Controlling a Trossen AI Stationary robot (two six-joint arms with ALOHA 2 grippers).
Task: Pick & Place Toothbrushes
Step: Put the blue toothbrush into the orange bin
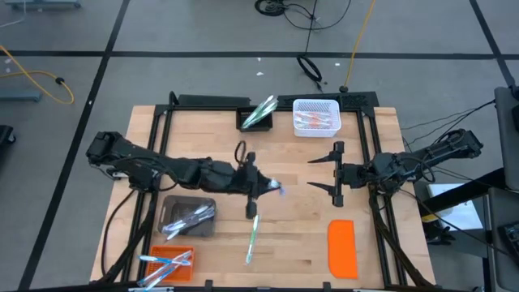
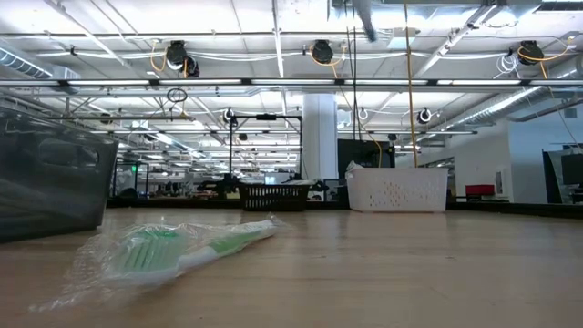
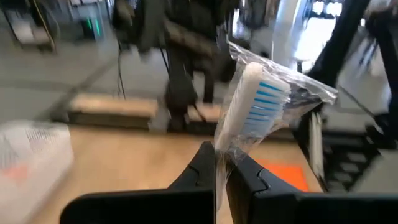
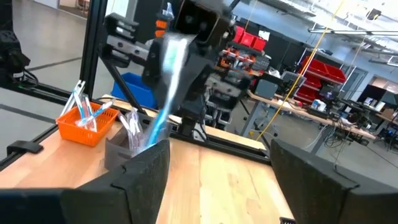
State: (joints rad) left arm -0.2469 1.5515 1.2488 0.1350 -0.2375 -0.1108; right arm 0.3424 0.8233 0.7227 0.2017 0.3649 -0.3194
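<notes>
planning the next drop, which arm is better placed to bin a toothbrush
Left. Its end effector is shut on a wrapped blue toothbrush mid-table; the right end effector is open and empty.

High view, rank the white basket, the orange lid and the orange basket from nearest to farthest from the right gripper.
From the right gripper, open at the table's right side:
1. Orange lid, near edge, on the right arm's side.
2. White basket, far edge; close to the lid's distance, so hard to call.
3. Orange basket, near-left corner, clearly farthest.

The handle of the wrapped blue toothbrush (image 3: 258, 102) is hidden between the left gripper (image 3: 219, 163) fingers, its wrap blurred.
</notes>
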